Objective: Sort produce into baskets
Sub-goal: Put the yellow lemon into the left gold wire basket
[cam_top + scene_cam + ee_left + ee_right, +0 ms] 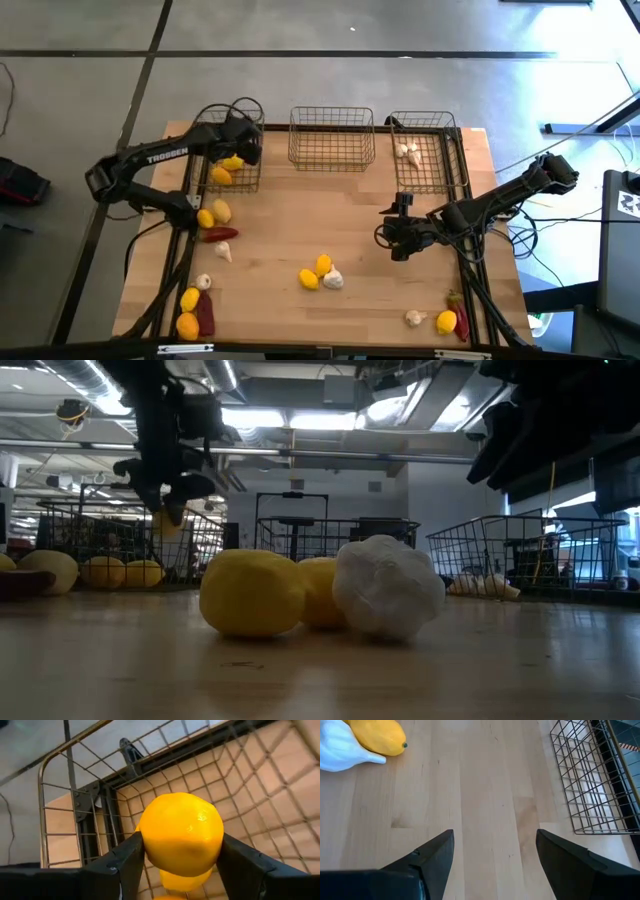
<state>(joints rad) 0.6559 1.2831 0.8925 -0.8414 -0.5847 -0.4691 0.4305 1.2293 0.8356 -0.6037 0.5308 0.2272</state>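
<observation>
The left gripper (182, 855), clamped on a lemon (181, 832), hangs over the left basket (228, 150), probably to drop it there, while the right gripper (495, 855) waits with fingers apart over bare table (350, 220).

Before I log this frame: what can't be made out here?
- Left dark wire-mesh basket, high view: contents partly covered by the left gripper holding a round yellow lemon.
- Middle wire basket: floor hard to read through mesh.
- Slim dark red chili pepper: half hidden under the right arm.
</observation>
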